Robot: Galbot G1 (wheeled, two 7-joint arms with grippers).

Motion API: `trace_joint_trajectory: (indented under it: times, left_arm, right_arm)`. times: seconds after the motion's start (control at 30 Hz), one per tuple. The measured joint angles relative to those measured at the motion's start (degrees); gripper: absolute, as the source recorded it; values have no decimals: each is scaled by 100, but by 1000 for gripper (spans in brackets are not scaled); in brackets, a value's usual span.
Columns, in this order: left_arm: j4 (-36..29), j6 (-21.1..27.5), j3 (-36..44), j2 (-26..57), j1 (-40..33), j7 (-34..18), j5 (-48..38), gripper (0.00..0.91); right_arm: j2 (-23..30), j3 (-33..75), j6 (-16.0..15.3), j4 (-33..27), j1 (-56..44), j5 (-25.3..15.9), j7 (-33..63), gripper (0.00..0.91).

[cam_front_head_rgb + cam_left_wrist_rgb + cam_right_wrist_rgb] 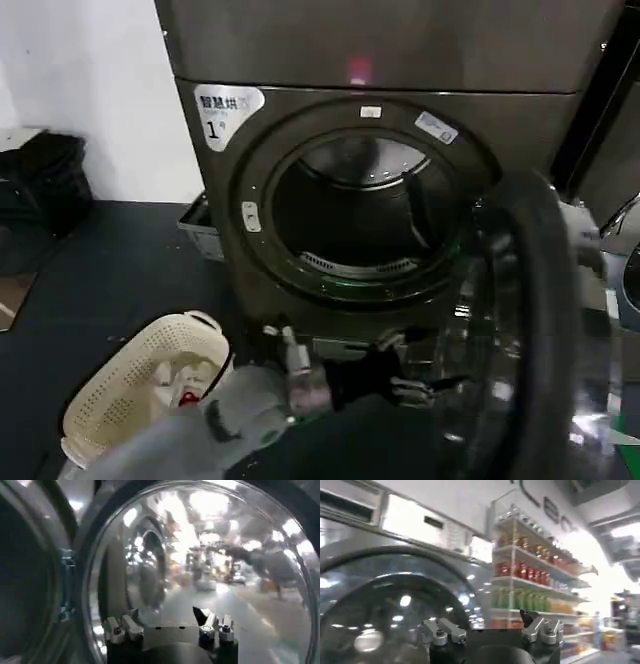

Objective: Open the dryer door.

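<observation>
I am looking at the dryer (400, 200), a big dark grey-bronze machine. At about eleven o'clock from its round hole a white label (226, 108) is showing Chinese writing and a big "1". A small blue and white sticker (436, 127) is sitting at about one o'clock on the ring, too small for me to read. A pink light (358, 70) is glowing above the hole.

The dryer door (530, 330) is standing wide open, swung out to about four o'clock from the hole. Its rim is dark and thick, and its glass is shiny and see-through.

My left gripper (420, 385) is reaching in low, at about six o'clock under the hole, right by the door's glass. In the left wrist view its fingers (125, 629) are standing apart, holding nothing.

My right gripper (492, 632) is pointing at the neighbouring machine (380, 580), with shelves of bottles (530, 580) beside it, and its fingers are apart too.

A cream basket (140, 385) is lying on the dark floor.
</observation>
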Motion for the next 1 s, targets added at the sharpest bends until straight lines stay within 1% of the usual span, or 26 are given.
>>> trace_joint_trajectory:
  times: [0.2, 0.43, 0.73, 1.0]
  left_arm:
    - [523, -47, 111, -582, -345, 7, 76, 907]
    - [1003, -91, 204, -1165, -491, 21, 182, 907]
    - [1473, -131, 229, -1665, -562, 8, 317, 907]
    - [1839, -267, 242, -1973, -650, -8, 557, 907]
  right_arm:
    - [-100, 321, -23, -110, -94, -13, -45, 907]
    - [-159, 620, -63, -101, -189, -6, -56, 907]
    - [-198, 836, -69, -70, -267, -5, -88, 907]
    - [-215, 899, -65, -102, -270, -4, -106, 907]
